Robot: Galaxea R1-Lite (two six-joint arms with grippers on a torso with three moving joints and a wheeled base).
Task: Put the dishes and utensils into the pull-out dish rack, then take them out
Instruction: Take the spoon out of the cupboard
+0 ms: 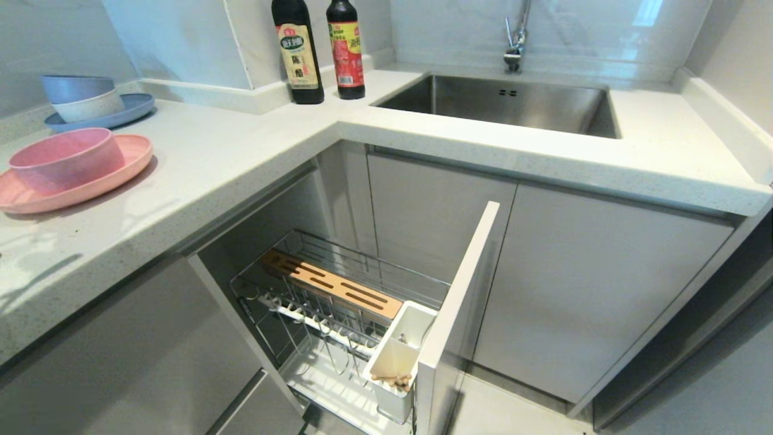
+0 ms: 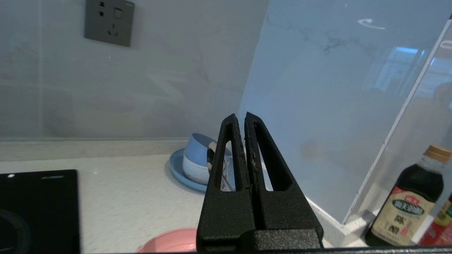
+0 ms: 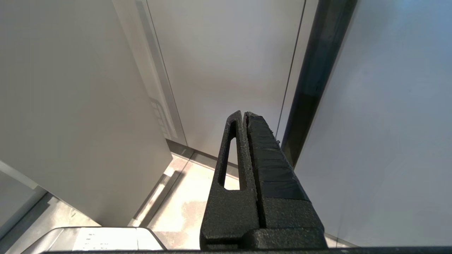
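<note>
Head view shows the pink bowl (image 1: 63, 158) sitting on the pink plate (image 1: 115, 175) on the counter (image 1: 241, 151). Chopsticks (image 1: 394, 380) stand in the white cup (image 1: 398, 356) of the pulled-out rack (image 1: 326, 302). Left gripper (image 2: 244, 120) is pressed together on a thin metal spoon, above the counter. Right gripper (image 3: 244, 114) is together too, near cupboard doors.

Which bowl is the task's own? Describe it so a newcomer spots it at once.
Start at the white counter left of the sink. Two stacks of dishes sit at its far left end. The pink bowl sits in the wide pink plate, nearer than the blue plate with its blue and white bowls; only this stack is pink.
</note>
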